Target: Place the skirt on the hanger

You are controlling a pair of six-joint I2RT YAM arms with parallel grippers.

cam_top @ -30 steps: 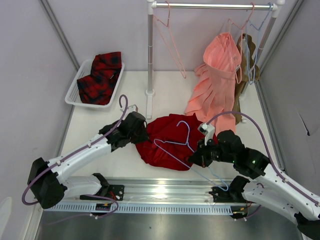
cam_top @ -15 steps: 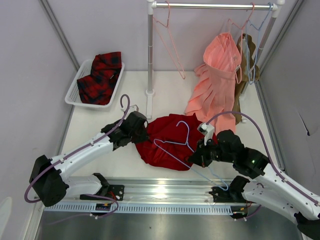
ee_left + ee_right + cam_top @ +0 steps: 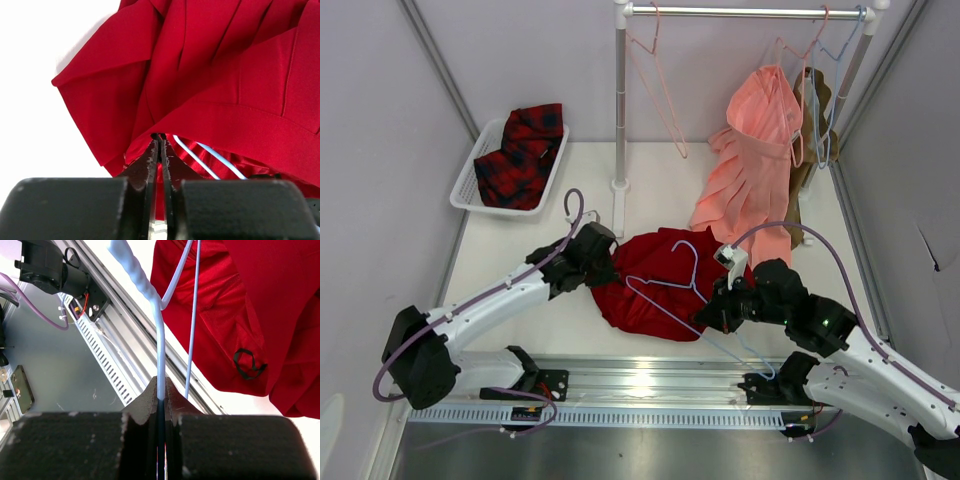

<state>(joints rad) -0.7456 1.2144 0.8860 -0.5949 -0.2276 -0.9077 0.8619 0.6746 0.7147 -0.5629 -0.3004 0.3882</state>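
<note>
1. Top view: the left gripper (image 3: 603, 262) is pinched onto the 9 o'clock edge of the skirt (image 3: 650, 275). The skirt lies crumpled on the table (image 3: 520, 240) just ahead of the arm bases.
2. The right gripper (image 3: 708, 318) sits at the skirt's 4 o'clock, clamped on the hanger (image 3: 665, 286). The hanger lies across the red cloth with its hook toward 12 o'clock.
3. A basket (image 3: 470, 185) holding a plaid garment (image 3: 525, 150) is at the skirt's 10 o'clock. A pink skirt (image 3: 755, 160) hangs from the rack (image 3: 740, 12) at 1 o'clock.
4. Left wrist view: the fingers (image 3: 150, 160) are closed tight on a fold of the skirt's (image 3: 225, 65) hem. The hanger's (image 3: 222, 161) blue wires show under that hem at 4 o'clock.
5. Right wrist view: the fingers (image 3: 172, 395) are shut on the hanger's (image 3: 159, 350) wire, which runs off toward 12 o'clock. The skirt (image 3: 240, 305) fills the 1 to 3 o'clock side, with a small black loop (image 3: 247, 364) on it.
</note>
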